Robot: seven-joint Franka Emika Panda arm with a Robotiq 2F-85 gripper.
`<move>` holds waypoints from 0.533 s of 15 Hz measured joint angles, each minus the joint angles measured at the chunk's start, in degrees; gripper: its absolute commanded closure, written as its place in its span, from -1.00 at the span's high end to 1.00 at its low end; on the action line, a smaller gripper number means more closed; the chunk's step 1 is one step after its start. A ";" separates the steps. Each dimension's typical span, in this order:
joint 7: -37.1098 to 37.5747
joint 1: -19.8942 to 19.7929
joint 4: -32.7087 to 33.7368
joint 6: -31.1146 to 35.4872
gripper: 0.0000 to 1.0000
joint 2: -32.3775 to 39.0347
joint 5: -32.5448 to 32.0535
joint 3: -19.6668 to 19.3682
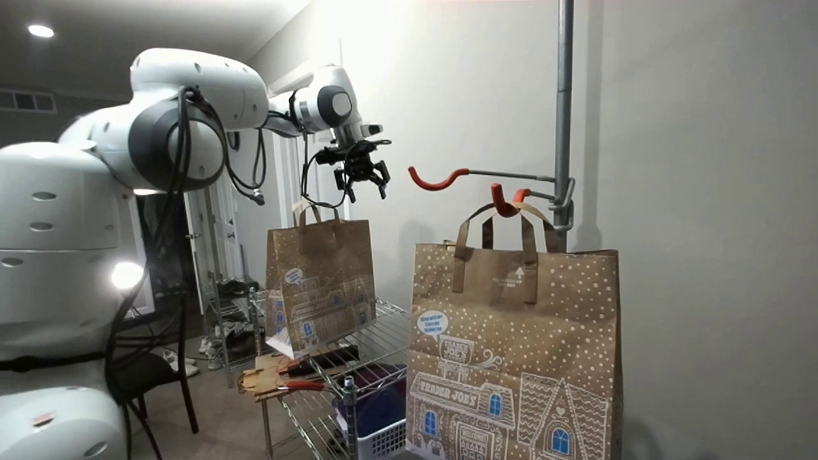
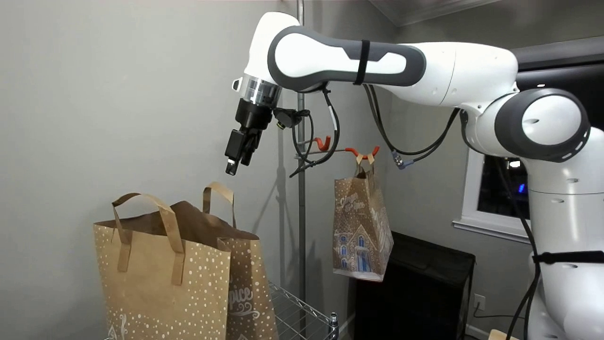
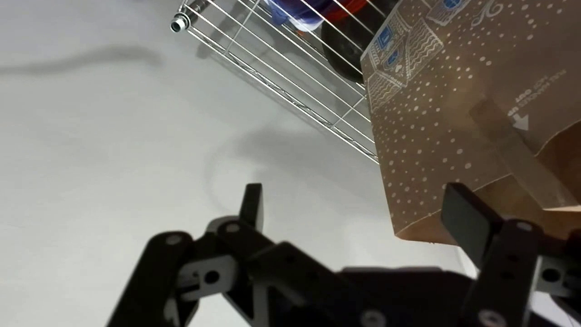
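Note:
My gripper (image 1: 367, 193) is open and holds nothing; it also shows in an exterior view (image 2: 238, 166). A brown paper bag (image 1: 319, 287) with white dots and two upright handles stands on the wire shelf, below the gripper and apart from it. This bag also shows in an exterior view (image 2: 160, 274), open at the top. In the wrist view the fingers (image 3: 354, 200) are wide apart, with the bag (image 3: 435, 109) below on the right. A similar brown bag (image 1: 511, 332) hangs by its handles from a red-tipped hook (image 1: 503, 203), also in an exterior view (image 2: 361, 231).
A vertical metal pole (image 1: 563, 96) carries the hooks, including a bare red-tipped hook (image 1: 438, 184). The wire shelf (image 1: 390, 319) has a white basket (image 1: 383, 442) and purple cloth on its lower level. A black cabinet (image 2: 415, 278) stands by the wall. A dark chair (image 1: 150, 383) stands behind the arm.

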 measured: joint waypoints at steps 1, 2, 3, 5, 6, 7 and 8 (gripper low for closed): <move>-0.42 0.68 1.69 -0.76 1.00 1.36 0.00 0.00; -0.68 1.36 3.23 -1.68 1.00 2.60 0.00 0.00; -0.97 2.00 4.68 -2.59 1.00 3.73 0.00 0.00; -1.21 2.77 6.71 -3.52 1.00 5.33 0.00 0.00; -1.25 2.88 7.21 -3.71 1.00 5.72 0.00 0.00; -1.29 2.88 7.46 -3.78 1.00 5.88 0.00 -0.01; -1.33 2.87 7.61 -3.85 1.00 5.93 0.00 -0.04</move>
